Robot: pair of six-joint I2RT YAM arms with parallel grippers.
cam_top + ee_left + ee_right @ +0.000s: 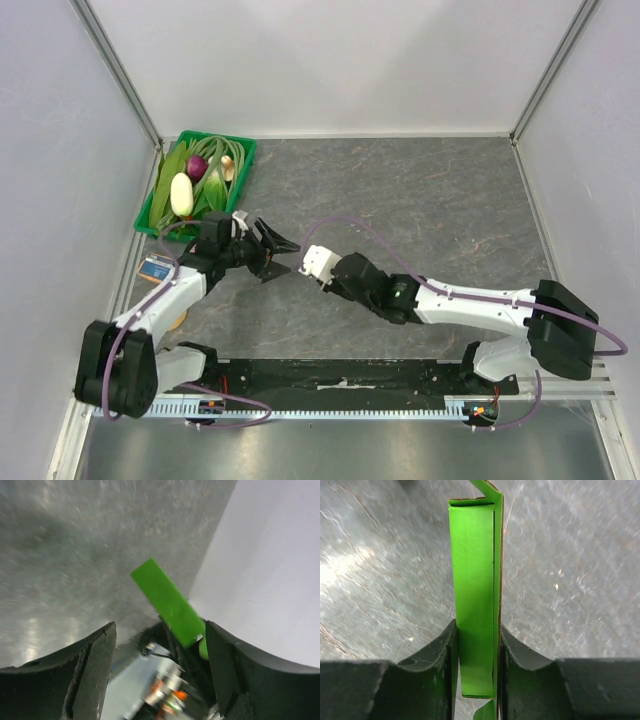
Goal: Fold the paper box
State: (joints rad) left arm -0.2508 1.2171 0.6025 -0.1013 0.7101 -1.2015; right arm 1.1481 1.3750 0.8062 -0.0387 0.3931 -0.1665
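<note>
The right claw (477, 630) is clamping the flattened paper box (475, 580) by its near end, holding it above the table (380, 555). The box's long axis is running across the fingers, with a long side facing the left claw (160, 627). That claw is facing it with fingers spread apart, gripping nothing.

The paper box (475, 580) is running past the top and bottom edges between the right jaws; beyond the left jaws, it is showing blurred.
</note>
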